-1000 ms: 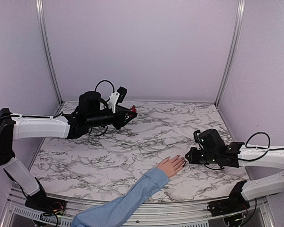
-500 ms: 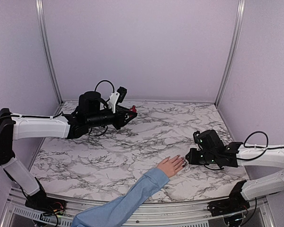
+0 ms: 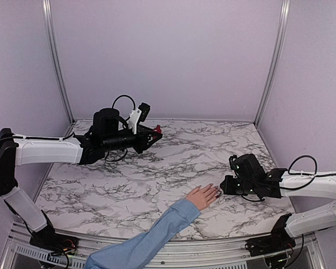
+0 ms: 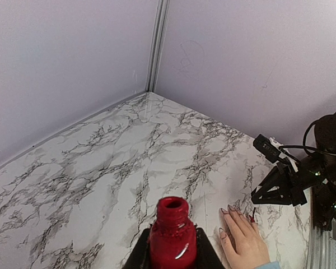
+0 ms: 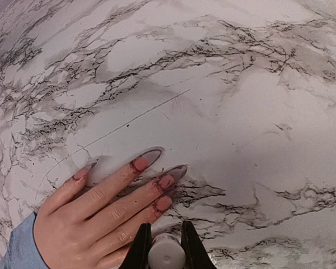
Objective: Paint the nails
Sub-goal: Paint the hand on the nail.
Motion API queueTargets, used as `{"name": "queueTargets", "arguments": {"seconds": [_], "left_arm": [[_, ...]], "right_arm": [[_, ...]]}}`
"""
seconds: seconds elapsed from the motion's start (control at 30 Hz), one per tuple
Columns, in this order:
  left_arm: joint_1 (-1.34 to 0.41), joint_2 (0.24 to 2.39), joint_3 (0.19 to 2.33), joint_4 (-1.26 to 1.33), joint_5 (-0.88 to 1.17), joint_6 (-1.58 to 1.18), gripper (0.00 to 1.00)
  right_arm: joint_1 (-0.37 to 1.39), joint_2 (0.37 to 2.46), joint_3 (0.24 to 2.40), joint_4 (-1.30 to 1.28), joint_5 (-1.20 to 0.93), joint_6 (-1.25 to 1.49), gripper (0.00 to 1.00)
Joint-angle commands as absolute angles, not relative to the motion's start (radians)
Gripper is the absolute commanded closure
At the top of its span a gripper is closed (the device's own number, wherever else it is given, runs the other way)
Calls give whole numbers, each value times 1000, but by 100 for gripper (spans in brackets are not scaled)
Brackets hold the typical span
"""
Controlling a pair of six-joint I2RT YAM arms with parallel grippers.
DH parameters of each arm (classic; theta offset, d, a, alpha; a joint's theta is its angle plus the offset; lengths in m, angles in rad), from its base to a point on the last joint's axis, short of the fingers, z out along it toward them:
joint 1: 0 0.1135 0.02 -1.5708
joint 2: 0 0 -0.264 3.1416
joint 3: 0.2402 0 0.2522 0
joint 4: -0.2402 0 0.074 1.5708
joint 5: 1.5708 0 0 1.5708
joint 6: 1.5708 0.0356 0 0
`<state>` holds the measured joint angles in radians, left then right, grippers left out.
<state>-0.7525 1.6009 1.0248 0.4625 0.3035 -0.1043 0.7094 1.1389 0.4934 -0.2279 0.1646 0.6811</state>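
Observation:
A light-skinned hand [image 3: 202, 196] in a light blue sleeve lies flat on the marble table [image 3: 173, 162]. Its nails [image 5: 140, 163] are pinkish with dark red smears at their edges, and long clear tips reach past them. My right gripper [image 5: 165, 230] is shut on a white brush cap [image 5: 166, 253], right beside the nearest fingertip [image 5: 163, 203]. The brush itself is hidden under the cap. My left gripper [image 4: 172, 252] is shut on an open red nail-polish bottle [image 4: 172, 232], held upright above the back left of the table.
Purple walls with metal corner posts [image 3: 55, 61] close in the table on three sides. The blue sleeve [image 3: 151, 238] crosses the table's near edge between the two arm bases. The right arm [image 3: 302, 185] lies low along the right side.

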Motion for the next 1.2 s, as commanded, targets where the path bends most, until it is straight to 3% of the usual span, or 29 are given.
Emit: {"name": "queueTargets", "arguments": {"seconds": [0.0,1.17], "left_arm": [[-753,1608,1034,470,296,-98,100],[-750,1609,1032,471,292,-90,100]], "right_arm": [[719,1128,524,-204,192,701,100],[718,1165,540,-202,224,705,100]]}}
